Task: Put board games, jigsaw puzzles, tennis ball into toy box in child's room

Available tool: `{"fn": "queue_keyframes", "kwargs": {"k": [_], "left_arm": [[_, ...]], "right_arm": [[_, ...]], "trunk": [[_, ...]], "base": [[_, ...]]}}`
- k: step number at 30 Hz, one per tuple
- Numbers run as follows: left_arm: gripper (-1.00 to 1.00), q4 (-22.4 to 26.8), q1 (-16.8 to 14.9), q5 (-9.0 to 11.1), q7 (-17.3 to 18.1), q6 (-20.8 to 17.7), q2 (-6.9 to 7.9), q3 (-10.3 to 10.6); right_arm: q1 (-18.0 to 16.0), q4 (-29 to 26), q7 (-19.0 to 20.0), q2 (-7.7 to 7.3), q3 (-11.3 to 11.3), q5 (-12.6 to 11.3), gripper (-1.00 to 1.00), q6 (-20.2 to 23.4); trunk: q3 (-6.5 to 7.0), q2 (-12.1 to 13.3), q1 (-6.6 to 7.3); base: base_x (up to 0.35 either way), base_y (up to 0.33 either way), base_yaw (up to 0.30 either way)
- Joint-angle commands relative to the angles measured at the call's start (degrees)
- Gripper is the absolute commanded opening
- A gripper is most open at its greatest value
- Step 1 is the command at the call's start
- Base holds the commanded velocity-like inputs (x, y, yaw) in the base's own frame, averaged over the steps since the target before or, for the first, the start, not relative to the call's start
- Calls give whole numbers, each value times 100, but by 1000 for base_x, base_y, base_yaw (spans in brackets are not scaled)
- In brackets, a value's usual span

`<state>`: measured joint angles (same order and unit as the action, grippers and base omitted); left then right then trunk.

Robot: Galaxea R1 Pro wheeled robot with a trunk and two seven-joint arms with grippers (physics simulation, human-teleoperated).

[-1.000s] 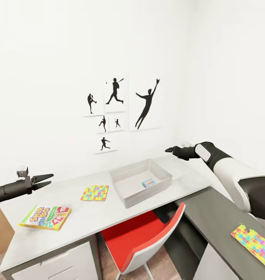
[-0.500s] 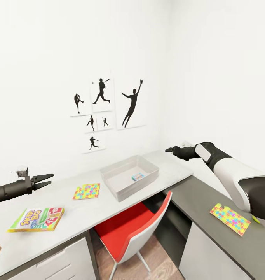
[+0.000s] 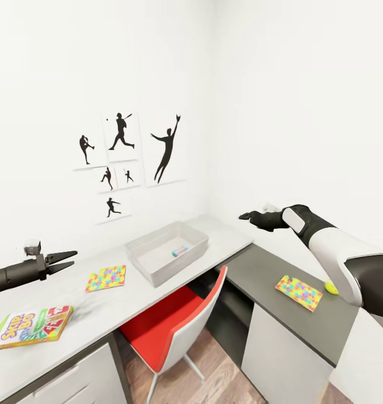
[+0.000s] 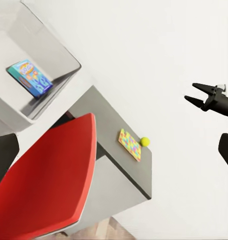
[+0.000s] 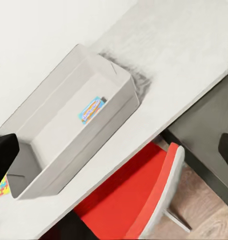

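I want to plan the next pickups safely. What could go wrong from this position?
1. The tennis ball lies near the dark desk section's edge; a nudge may roll it off.
2. The Skip-Bo box sits close to the pale desktop's front edge and could get pushed off.
3. The red chair may block approach to the toy box.

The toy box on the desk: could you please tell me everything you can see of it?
The toy box is a shallow, light grey rectangular bin with sloping walls and a thin rim, plastic-looking. It stands upright on the pale table, above the red chair. One small blue printed box lies flat inside on its floor. Nothing else touches it; a jigsaw puzzle lies apart beside it.
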<state>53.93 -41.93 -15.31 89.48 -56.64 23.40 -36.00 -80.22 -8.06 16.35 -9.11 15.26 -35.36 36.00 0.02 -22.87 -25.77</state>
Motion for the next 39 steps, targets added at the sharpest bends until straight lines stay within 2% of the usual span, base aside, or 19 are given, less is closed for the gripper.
{"fn": "queue_keyframes", "kwargs": {"k": [1,13,39], "left_arm": [[100,3,-3,-60,52,-58,-2,-12],[100,3,-3,-60,52,-58,1,-12],[100,3,-5,-60,52,-58,-2,-12]], "right_arm": [[-2,-3,22,-3,47,-15,100,12],[-2,-3,25,-3,47,-15,100,12],[-2,-3,21,-12,47,-14,100,12]], "trunk": [[-3,-5,-1],[-3,-5,-1],[-3,-5,-1]], "base": [[-137,107,-278],[-151,124,-278],[-160,191,-279]]}}
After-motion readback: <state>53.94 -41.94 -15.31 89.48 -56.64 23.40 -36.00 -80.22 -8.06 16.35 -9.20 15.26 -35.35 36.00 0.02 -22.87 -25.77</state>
